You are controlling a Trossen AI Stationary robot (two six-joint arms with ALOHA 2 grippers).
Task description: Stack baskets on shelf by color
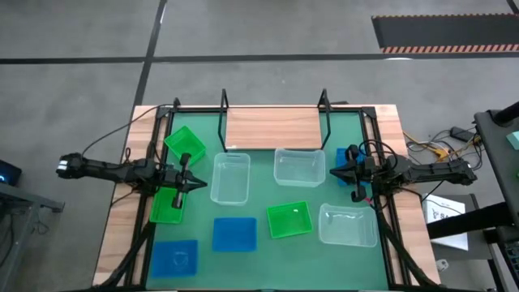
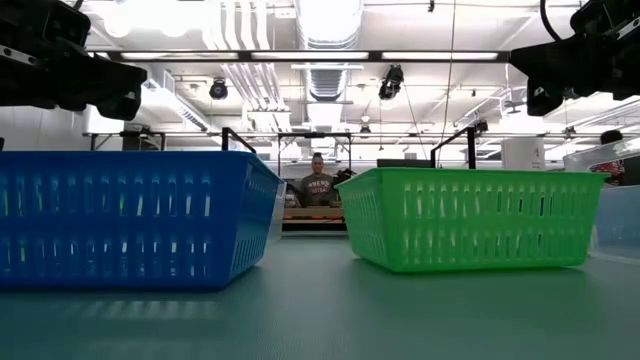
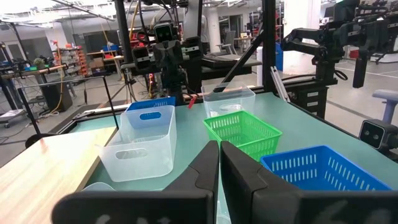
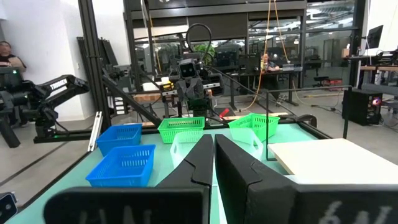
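From above I see the shelf (image 1: 272,128) at the far edge of the green mat (image 1: 259,251), its wooden board bare. The baskets are all on the mat: two clear ones just in front of the board (image 1: 231,178) (image 1: 300,167), a third clear one near the right front (image 1: 348,225), a green basket at the middle front (image 1: 289,220), two blue ones at the left front (image 1: 235,234) (image 1: 175,258), and two green ones on the left (image 1: 185,146) (image 1: 169,205). A blue basket (image 1: 341,162) at the right edge is mostly hidden behind the right arm; I can only make out a sliver of it.

The low view shows only a blue basket (image 2: 130,218) and a green basket (image 2: 470,218) up close, with the edge of a clear one cut off at the right; they block most of the shelf. A person sits in the room beyond. My left wrist view catches a clear basket beside the board's corner (image 3: 140,149), which the low view misses.

The left gripper (image 1: 197,184) hovers over the mat between the two left green baskets and the clear one, arm stretched in level from the left; its fingers (image 3: 202,177) are pressed together on nothing. The right gripper (image 1: 332,172) hangs beside the right clear basket, arm reaching in from the right, fingers (image 4: 202,158) likewise closed and empty.
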